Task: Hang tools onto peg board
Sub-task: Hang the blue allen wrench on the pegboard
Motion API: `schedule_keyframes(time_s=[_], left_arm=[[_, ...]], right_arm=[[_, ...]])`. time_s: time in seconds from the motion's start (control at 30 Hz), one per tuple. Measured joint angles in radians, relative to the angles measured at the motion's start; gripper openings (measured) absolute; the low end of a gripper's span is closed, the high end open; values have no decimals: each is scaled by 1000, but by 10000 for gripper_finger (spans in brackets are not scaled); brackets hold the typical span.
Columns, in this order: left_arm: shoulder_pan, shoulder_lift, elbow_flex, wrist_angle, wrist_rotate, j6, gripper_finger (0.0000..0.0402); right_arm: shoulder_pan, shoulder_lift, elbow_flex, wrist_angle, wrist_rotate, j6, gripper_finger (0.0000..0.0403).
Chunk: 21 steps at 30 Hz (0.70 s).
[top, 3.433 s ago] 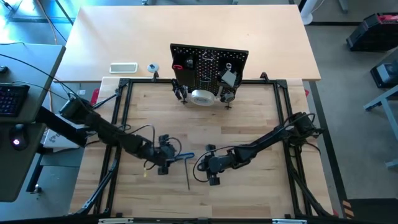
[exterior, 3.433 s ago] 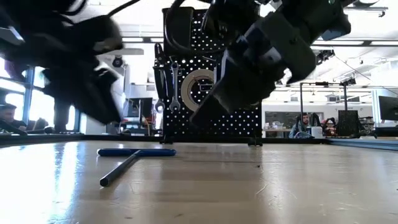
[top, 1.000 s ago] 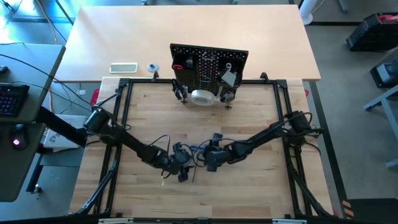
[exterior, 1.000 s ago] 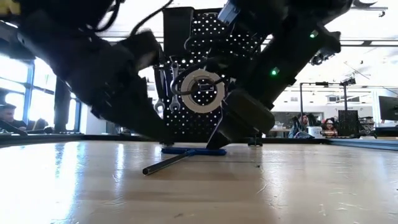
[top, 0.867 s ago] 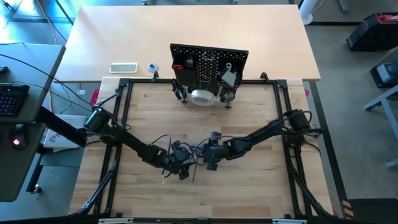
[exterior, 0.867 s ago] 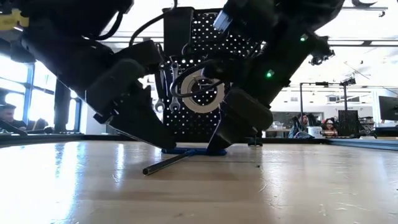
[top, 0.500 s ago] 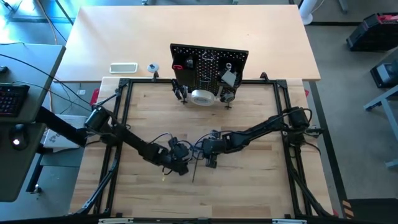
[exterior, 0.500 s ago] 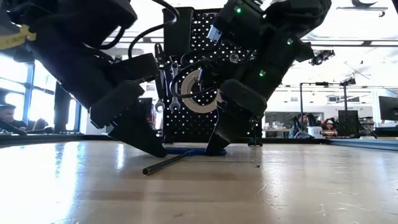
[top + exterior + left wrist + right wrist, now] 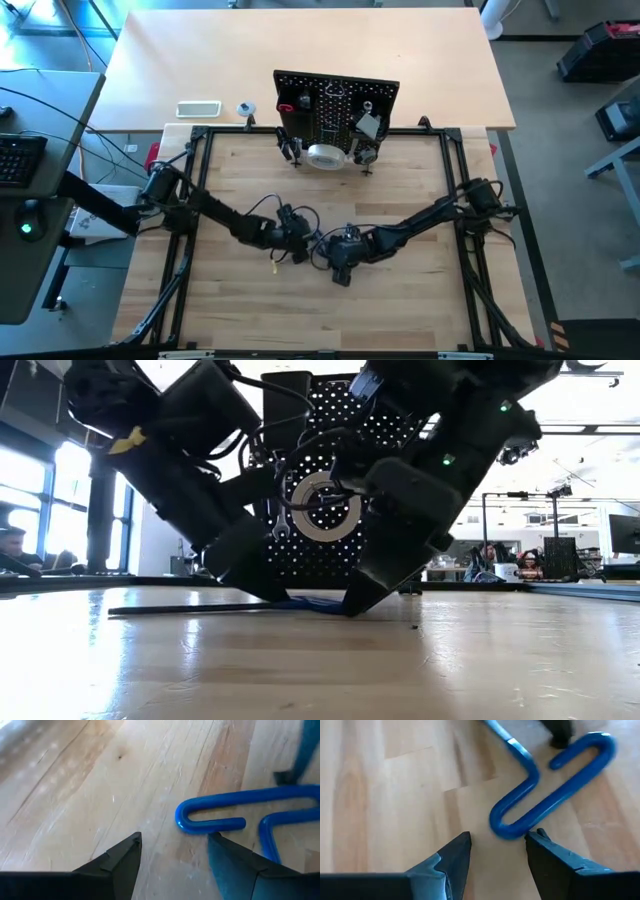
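A: So, left to right across the high view: the left gripper (image 9: 293,243) sits just left of centre, the right gripper (image 9: 342,262) just right of it and a little lower. Both are low over the blue T-handle hex key (image 9: 550,785), which lies flat on the wooden table (image 9: 400,300) at mid-frame.

B: Is either claw holding it?

A: No. In each wrist view the fingers stand apart with bare wood between them, and the blue loop lies just beyond one fingertip (image 9: 235,855). Both claws are open and empty.

B: How should the pick go, then?

A: I'd have one gripper straddle a single arm of the looped handle and close squarely, while the other backs off. With both so close together, they could bump each other or spin the key away, since it lies flat and slides easily.

B: And farther off?

A: The peg board (image 9: 336,100) stands upright at upper centre, well apart from the key, already carrying a tape roll (image 9: 318,506) and wrenches (image 9: 281,500). At upper left, a white slab (image 9: 198,108) rests outside the frame. Nothing lies between key and board.
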Motion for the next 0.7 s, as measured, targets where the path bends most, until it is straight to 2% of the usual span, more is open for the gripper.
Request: schedule_keyframes(time_s=[0.17, 0.37, 0.6, 0.7], left_arm=[[5, -34, -2, -15, 25, 18, 213], [-26, -141, -2, -57, 25, 38, 213], [-107, -305, -2, -270, 29, 40, 213], [-162, -348, -2, -349, 32, 8, 213]], right_arm=[[24, 1, 0, -11, 20, 20, 183], [30, -1, -1, -14, 26, 20, 183], [33, -27, -3, -57, 28, -3, 183], [35, -42, -3, -92, 63, -9, 183]])
